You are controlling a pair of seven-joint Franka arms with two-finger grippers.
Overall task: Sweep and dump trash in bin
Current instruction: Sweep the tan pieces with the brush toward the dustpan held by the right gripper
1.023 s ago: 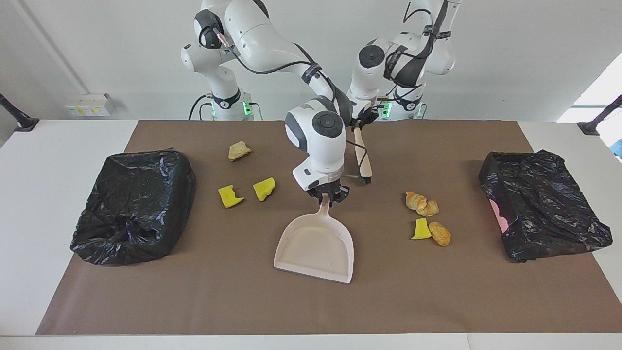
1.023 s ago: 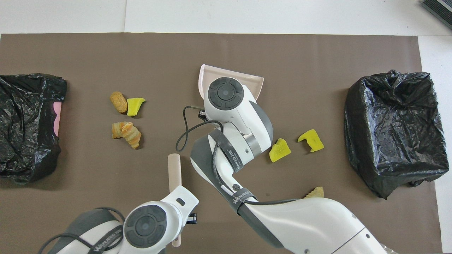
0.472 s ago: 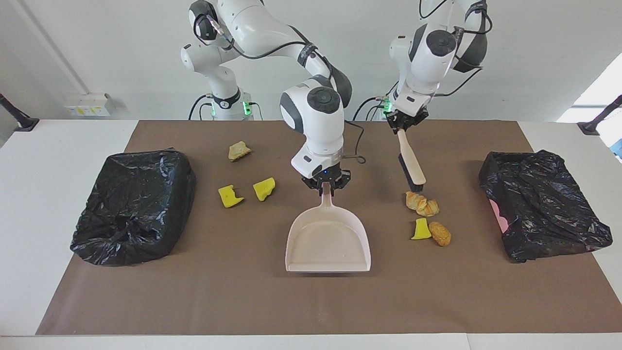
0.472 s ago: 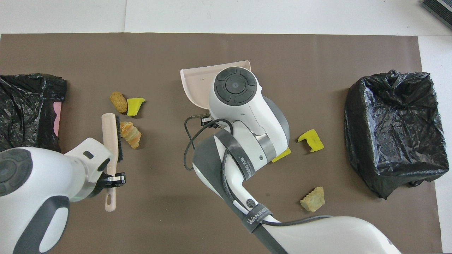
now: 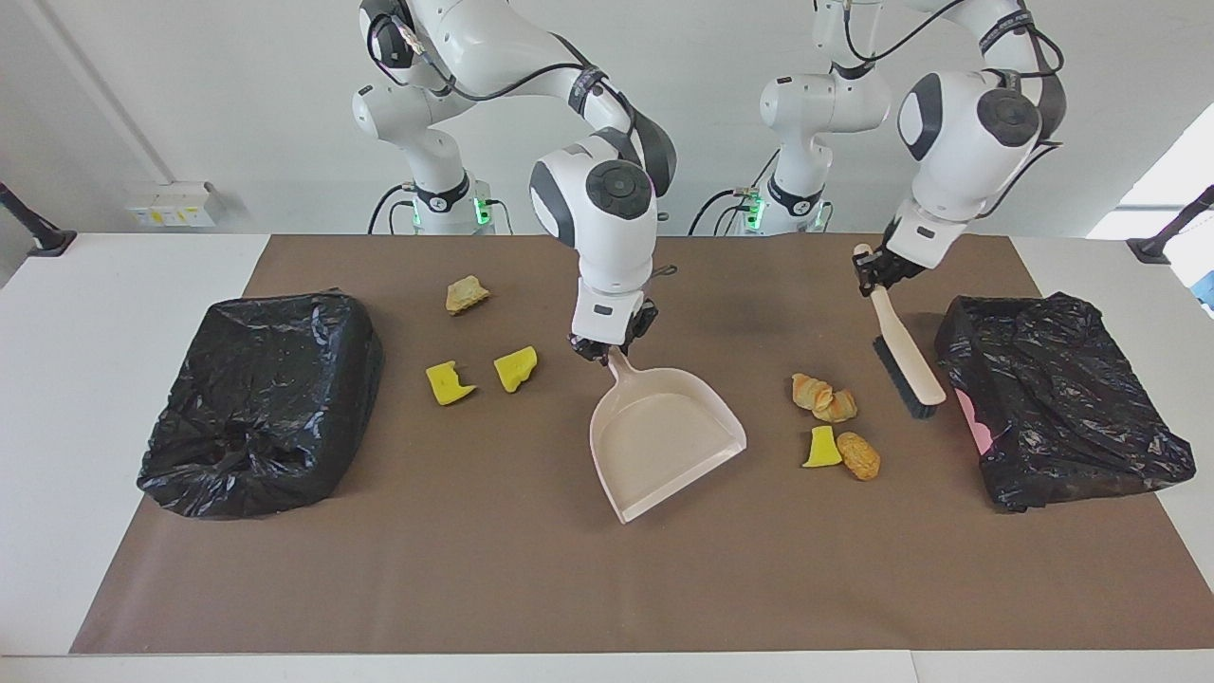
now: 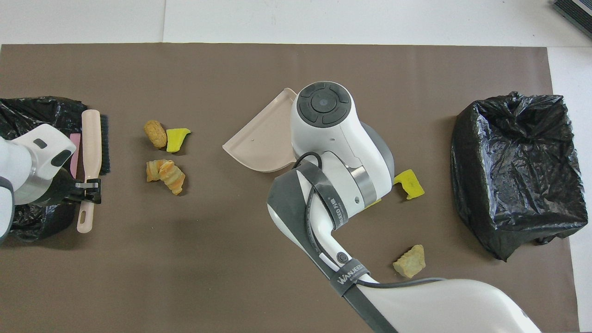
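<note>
Brown matting covers the worktop; light, soft trash (image 5: 835,427) lies just beside the dustpan (image 5: 664,441), better swept than pinched. Right gripper (image 5: 607,349) fingers clamp its handle; left gripper (image 5: 868,275) fingers clamp the brush (image 5: 909,360).

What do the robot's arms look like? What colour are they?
Both arms are glossy white with rounded joints, dark grey bands and round black caps. Black cables run along them, strapped on by bands printed with white letters. The left gripper and right gripper are small and black.
</note>
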